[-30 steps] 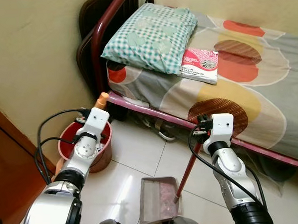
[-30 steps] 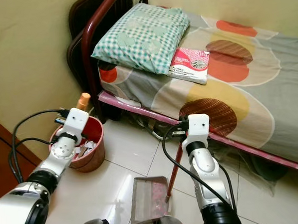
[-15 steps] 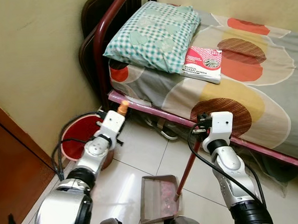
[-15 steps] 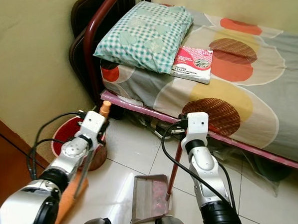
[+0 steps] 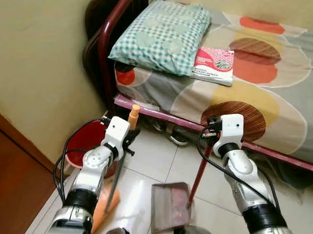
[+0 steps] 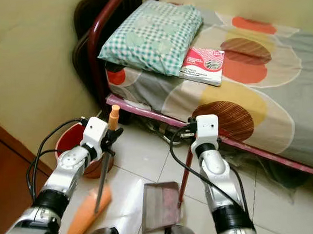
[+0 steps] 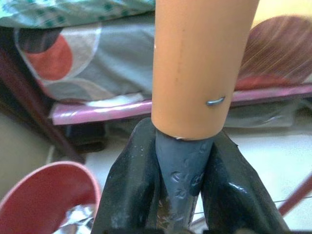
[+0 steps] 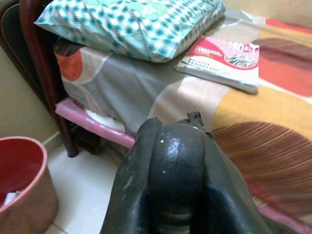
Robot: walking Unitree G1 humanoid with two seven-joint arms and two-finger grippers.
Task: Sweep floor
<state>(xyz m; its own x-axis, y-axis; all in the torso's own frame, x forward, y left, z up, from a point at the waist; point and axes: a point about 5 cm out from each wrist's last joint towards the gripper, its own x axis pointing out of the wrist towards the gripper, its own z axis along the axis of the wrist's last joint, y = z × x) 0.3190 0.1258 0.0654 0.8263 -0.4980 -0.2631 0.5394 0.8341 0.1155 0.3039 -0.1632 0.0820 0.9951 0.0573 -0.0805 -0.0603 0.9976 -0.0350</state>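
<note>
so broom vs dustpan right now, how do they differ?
The broom is in the left gripper, with grey shaft, orange cap and orange head; the dustpan has a red handle in the right gripper. The broom head is beside the red bin; the dustpan lies between the arms. Both touch the floor.

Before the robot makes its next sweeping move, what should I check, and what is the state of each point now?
1. Left gripper holds the orange-handled broom: ok, fingers clamp its grey shaft.
2. Right gripper holds the red-handled brown dustpan: ok, fingers closed around the handle.
3. Dustpan rests on the white tiled floor: ok, debris inside.
4. Red plastic bin within reach: ok, beside the left arm.
5. Broom head touches the floor: cannot tell.
6. Dirt left on the tiles: cannot tell.
</note>
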